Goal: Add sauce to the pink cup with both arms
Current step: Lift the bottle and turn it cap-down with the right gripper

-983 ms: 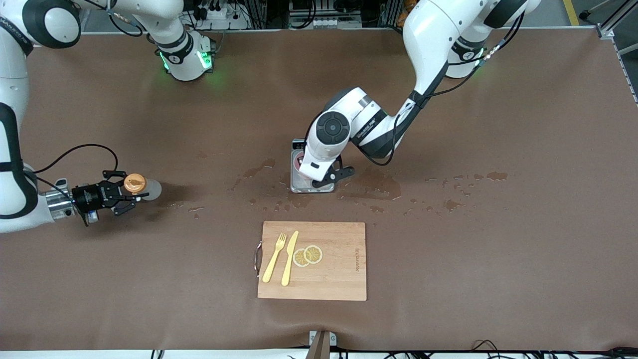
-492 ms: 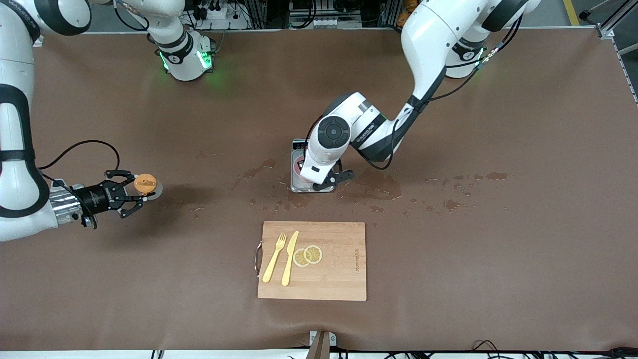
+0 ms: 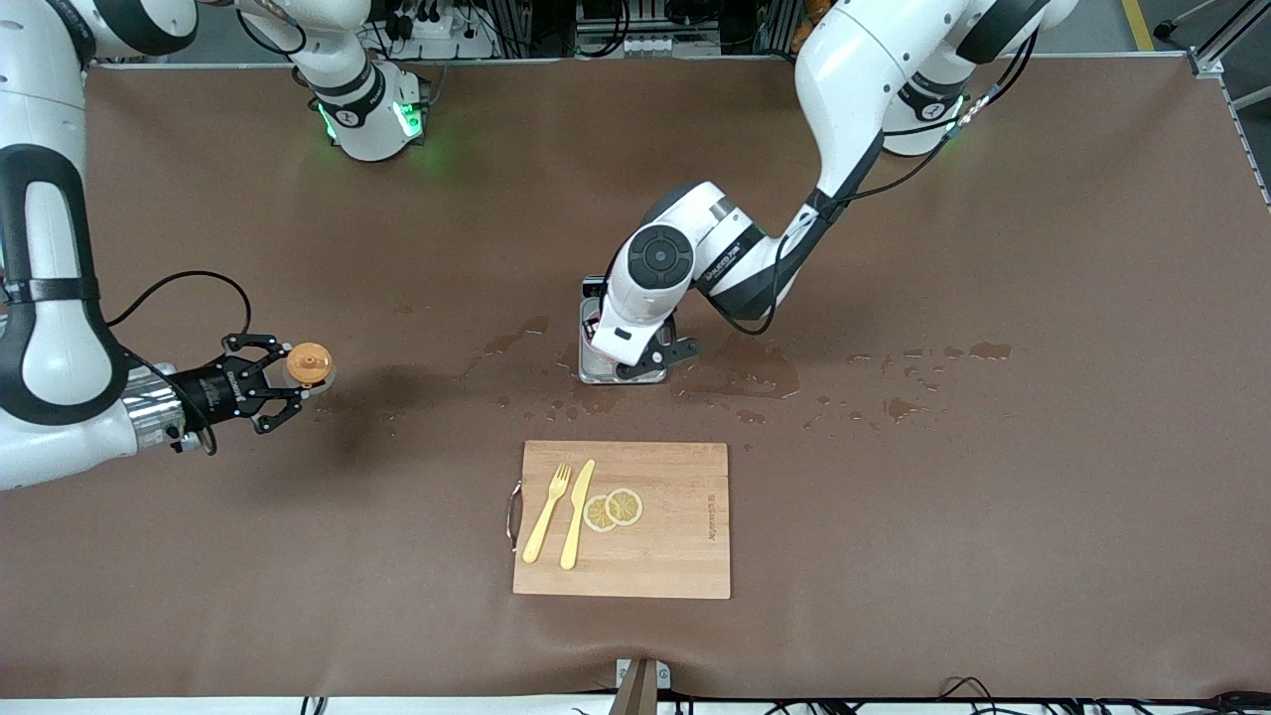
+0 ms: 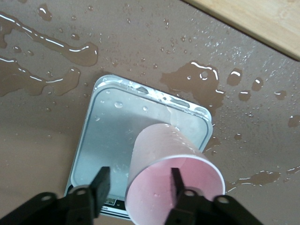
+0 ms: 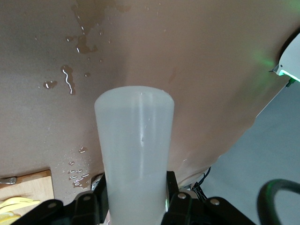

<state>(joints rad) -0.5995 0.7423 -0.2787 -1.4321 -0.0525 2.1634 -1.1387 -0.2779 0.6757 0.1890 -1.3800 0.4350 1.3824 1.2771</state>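
The pink cup (image 4: 173,187) stands upright on a grey scale (image 4: 112,140) at the middle of the table; in the front view only a sliver of the cup (image 3: 593,330) shows under the left arm's wrist. My left gripper (image 4: 138,183) is open astride the cup's rim, one finger (image 4: 174,180) inside and the other (image 4: 101,183) outside, apart from the wall. The right gripper (image 3: 283,382) is shut on the sauce bottle (image 5: 136,154), held in the air over the right arm's end of the table, its orange cap (image 3: 309,363) facing upward.
A wooden cutting board (image 3: 675,556) lies nearer the front camera than the scale (image 3: 594,374), carrying a yellow fork (image 3: 547,512), a yellow knife (image 3: 577,512) and lemon slices (image 3: 614,508). Wet puddles (image 3: 755,372) spread around the scale toward the left arm's end.
The right arm has carried the bottle a little toward the table's middle and tipped it upright, so the orange cap now faces up. The left hand shifted slightly over the scale.
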